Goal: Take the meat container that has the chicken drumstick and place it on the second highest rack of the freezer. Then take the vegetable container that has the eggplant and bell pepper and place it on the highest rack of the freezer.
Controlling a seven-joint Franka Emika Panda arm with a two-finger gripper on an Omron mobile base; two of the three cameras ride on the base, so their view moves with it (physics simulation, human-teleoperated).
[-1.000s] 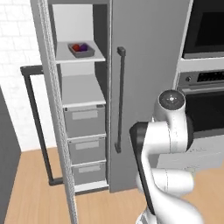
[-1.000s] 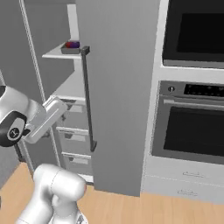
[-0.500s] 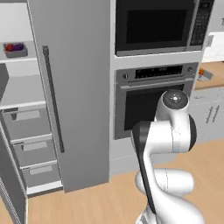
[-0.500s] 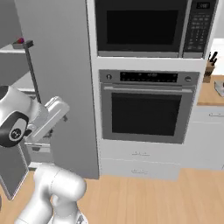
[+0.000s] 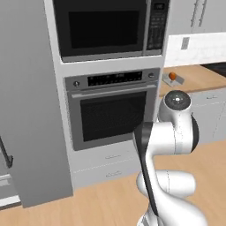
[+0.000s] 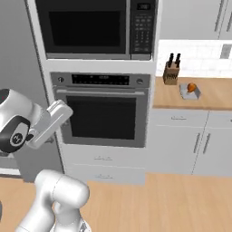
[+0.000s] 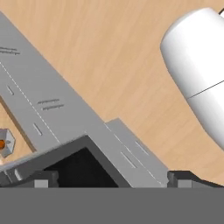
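A small grey container holding an orange-brown item sits on the wooden counter to the right of the oven. It shows again in the right base view as the container, and at the left edge of the hand view as the container. What the item is I cannot tell. My gripper points down at the floor and cabinet fronts, open, with nothing between its fingertips. The freezer's grey door stands at the far left; its racks are out of view.
A built-in oven with a microwave above it faces me. A knife block stands on the counter by the wall. Grey base cabinets run under the counter. Wooden floor lies open in front.
The whole picture has swung to the right with the base: the open freezer slid off to the left, and the oven, microwave and counter came into view. The arm holds its folded pose.
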